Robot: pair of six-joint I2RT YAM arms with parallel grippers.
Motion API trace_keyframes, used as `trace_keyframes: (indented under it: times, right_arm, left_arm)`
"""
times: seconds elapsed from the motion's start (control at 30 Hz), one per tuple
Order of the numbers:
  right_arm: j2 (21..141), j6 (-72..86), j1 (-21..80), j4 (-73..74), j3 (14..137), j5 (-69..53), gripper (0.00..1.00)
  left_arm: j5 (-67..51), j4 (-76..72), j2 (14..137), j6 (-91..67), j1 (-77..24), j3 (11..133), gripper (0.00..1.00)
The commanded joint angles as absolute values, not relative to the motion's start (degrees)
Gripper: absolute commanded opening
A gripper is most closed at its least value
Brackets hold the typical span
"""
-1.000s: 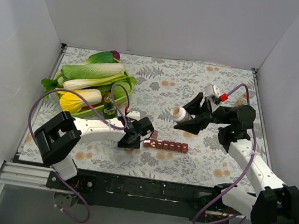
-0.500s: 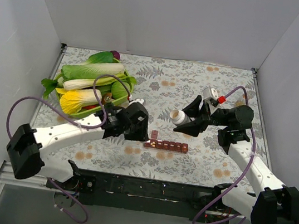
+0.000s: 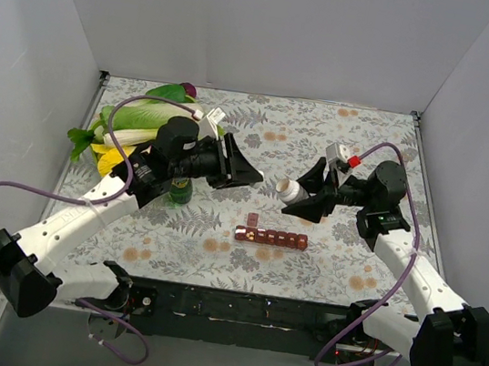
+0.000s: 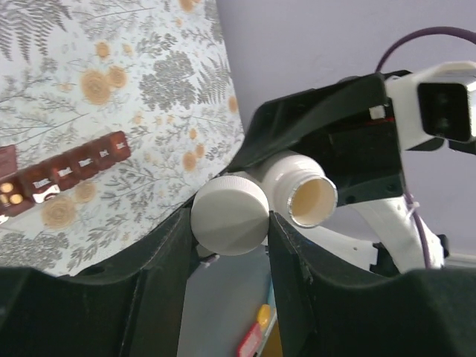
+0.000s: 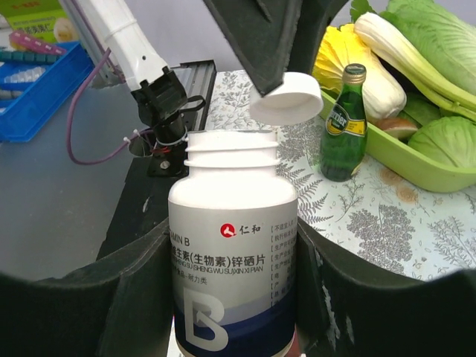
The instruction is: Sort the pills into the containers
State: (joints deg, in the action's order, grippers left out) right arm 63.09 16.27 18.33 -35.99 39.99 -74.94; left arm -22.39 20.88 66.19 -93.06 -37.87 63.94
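The containers are a dark red-brown pill strip (image 3: 270, 237) lying flat on the floral mat, with one lid at its left end standing open. The strip also shows in the left wrist view (image 4: 67, 167). My right gripper (image 3: 302, 199) is shut on a white pill bottle (image 5: 232, 253) with a blue-grey label, tilted, its mouth (image 4: 309, 199) open. My left gripper (image 3: 253, 177) is shut on the bottle's white cap (image 4: 229, 217) and holds it in the air just beside the mouth. The cap also shows above the bottle in the right wrist view (image 5: 285, 97). A few yellowish pills show in the strip's open compartment.
A dark green bottle (image 3: 179, 190) stands on the mat by a green tray (image 5: 401, 167) of leafy vegetables (image 3: 144, 117) at the back left. White walls close in the mat on three sides.
My left arm has lifted off the mat near the strip's left end and swung up and right to the bottle's mouth. My right gripper with the bottle has stayed nearly in place.
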Motion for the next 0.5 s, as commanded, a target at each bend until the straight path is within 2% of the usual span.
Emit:
trace_keyframes:
  times: [0.0, 0.47]
  right_arm:
    - [62.31, 6.25, 18.10, -24.37, 44.29, -70.67, 0.05]
    - [62.93, -0.17, 19.60, -14.86, 47.37, -63.90, 0.05]
  left_arm:
    - [-30.40, 13.46, 67.14, -98.43, -37.09, 65.57, 0.25]
    - [-32.61, 9.32, 70.84, -102.74, -37.00, 65.04, 0.25]
